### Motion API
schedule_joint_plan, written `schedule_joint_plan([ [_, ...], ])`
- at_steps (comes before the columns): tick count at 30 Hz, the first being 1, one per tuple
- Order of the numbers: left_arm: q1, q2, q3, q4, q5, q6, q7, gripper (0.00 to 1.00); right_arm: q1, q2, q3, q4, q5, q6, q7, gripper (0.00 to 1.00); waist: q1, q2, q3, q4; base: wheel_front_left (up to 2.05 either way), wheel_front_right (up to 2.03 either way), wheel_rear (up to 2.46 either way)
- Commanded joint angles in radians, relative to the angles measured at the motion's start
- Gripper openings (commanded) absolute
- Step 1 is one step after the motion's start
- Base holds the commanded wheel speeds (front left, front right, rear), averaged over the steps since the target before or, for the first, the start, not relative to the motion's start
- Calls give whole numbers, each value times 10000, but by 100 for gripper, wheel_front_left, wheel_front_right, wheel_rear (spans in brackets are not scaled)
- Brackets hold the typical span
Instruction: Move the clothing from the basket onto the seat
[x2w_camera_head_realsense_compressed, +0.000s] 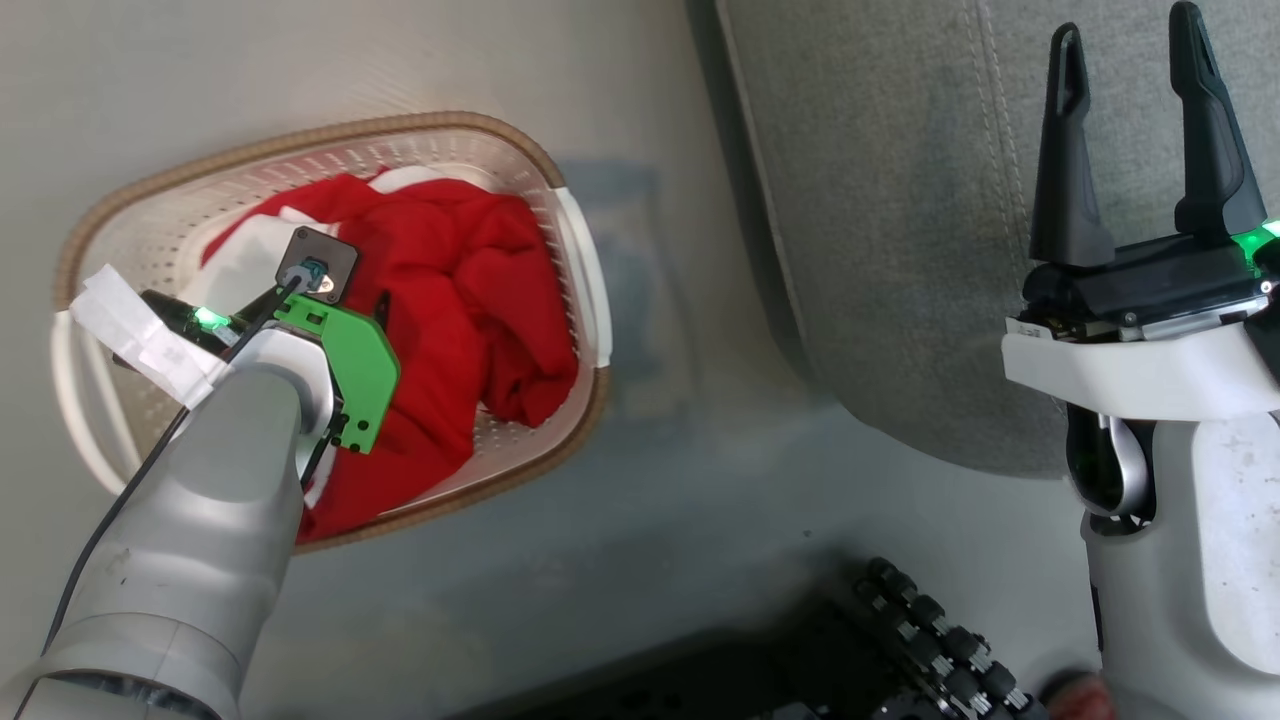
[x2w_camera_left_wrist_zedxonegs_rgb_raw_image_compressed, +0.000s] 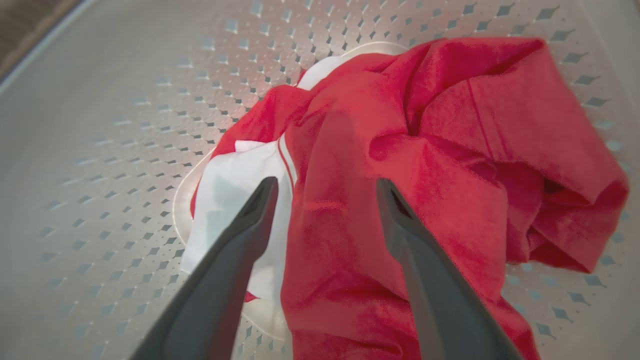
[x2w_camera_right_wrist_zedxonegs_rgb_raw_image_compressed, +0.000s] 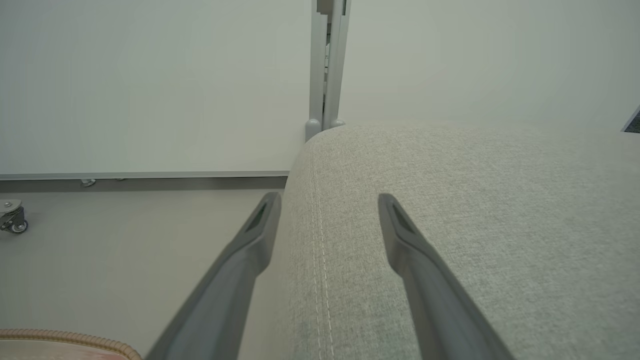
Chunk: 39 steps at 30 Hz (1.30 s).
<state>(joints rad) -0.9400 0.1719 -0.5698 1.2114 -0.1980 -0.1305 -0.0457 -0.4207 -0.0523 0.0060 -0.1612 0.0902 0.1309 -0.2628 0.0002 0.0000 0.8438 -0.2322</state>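
Wide-open left gripper (x2w_camera_left_wrist_zedxonegs_rgb_raw_image_compressed: 326, 182) poised over red sports clothing w/ white panels (x2w_camera_head_realsense_compressed: 470, 270), nothing gripped yet.

Clothing lies bunched in the cream perforated plastic basket w/ brown woven-look rim (x2w_camera_head_realsense_compressed: 300, 140), on the floor (x2w_camera_head_realsense_compressed: 650, 520) beside the large light-grey fabric seat (x2w_camera_head_realsense_compressed: 900, 250). Prob. light, soft, limp, apt to drape and trail; best pinch looks like the raised red fold (x2w_camera_left_wrist_zedxonegs_rgb_raw_image_compressed: 350, 165), not the flat white panel (x2w_camera_left_wrist_zedxonegs_rgb_raw_image_compressed: 230, 210). Left wrist view shows that fold between the fingers (x2w_camera_left_wrist_zedxonegs_rgb_raw_image_compressed: 240, 240); in head view the wrist covers it. The right gripper (x2w_camera_head_realsense_compressed: 1127, 25) is wide open, empty, over the seat edge.
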Motion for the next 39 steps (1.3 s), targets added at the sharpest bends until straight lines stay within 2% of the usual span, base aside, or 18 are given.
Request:
schedule_joint_plan([
  [1, -188, 46, -25, 83, -134, 2, -60, 100, -150, 15, -13, -64, 132, -3, -31, 100, -2, 0, 656, -642, 0, 0, 0],
  [7, -458, 291, -293, 323, -149, 2, -161, 100, -146, 19, 5, -130, 378, -3, -31, 100, -2, 0, 887, -800, 0, 0, 0],
  [15, -792, 631, -615, 556, 186, 691, -155, 100, -199, 18, 126, -174, 586, -3, -31, 100, -2, 0, 1206, -973, 0, 0, 0],
  [19, -848, 665, -609, 604, 70, 672, -406, 100, -207, 19, 132, -125, 641, -3, -30, 100, -2, 0, 1273, -1022, 0, 0, 0],
  [20, -849, 666, -637, 608, 62, 611, -469, 91, -211, 19, 127, -105, 655, -3, -30, 100, -2, 0, 1274, -1025, 0, 0, 0],
  [21, -869, 674, -633, 611, 26, 605, -597, 34, -218, 19, 123, -89, 664, -3, -30, 100, -2, 0, 1271, -1024, 0, 0, 0],
  [22, -880, 677, -621, 617, 6, 610, -678, 2, -223, 19, 117, -73, 664, -3, -30, 100, -2, 0, 1265, -1022, 0, 0, 0],
  [30, -595, 422, -574, 654, -210, 771, -1475, 0, -188, 15, 61, 80, 566, -3, -30, 100, -2, 0, 830, -775, 0, 0, 0],
  [39, 290, -207, -196, 183, -813, 951, -2183, 0, 269, 9, -124, 185, 75, -3, -30, 100, -2, 0, -789, 173, 0, 0, 0],
])
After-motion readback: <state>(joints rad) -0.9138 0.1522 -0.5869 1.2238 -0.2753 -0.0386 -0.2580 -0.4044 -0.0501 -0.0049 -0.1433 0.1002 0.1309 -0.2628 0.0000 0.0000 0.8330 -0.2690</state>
